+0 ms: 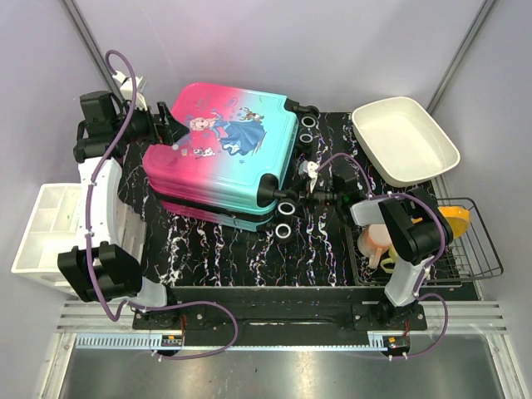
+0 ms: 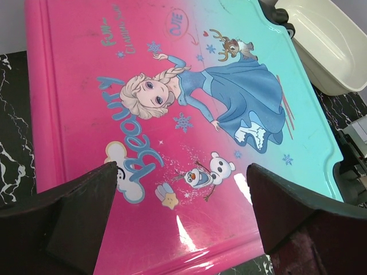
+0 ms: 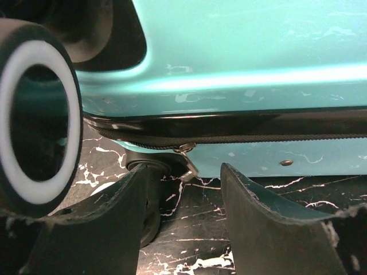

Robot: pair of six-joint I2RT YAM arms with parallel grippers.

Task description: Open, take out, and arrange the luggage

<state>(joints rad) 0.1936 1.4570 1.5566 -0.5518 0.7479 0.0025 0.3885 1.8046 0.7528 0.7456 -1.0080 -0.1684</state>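
Well, glossy hard-shell luggage (image 1: 223, 148) flat on marbled blk tabletop (image 1: 218, 249).

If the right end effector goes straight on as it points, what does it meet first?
Likely the zipper pull on the luggage seam, just ahead of the right end effector; depth is unclear.
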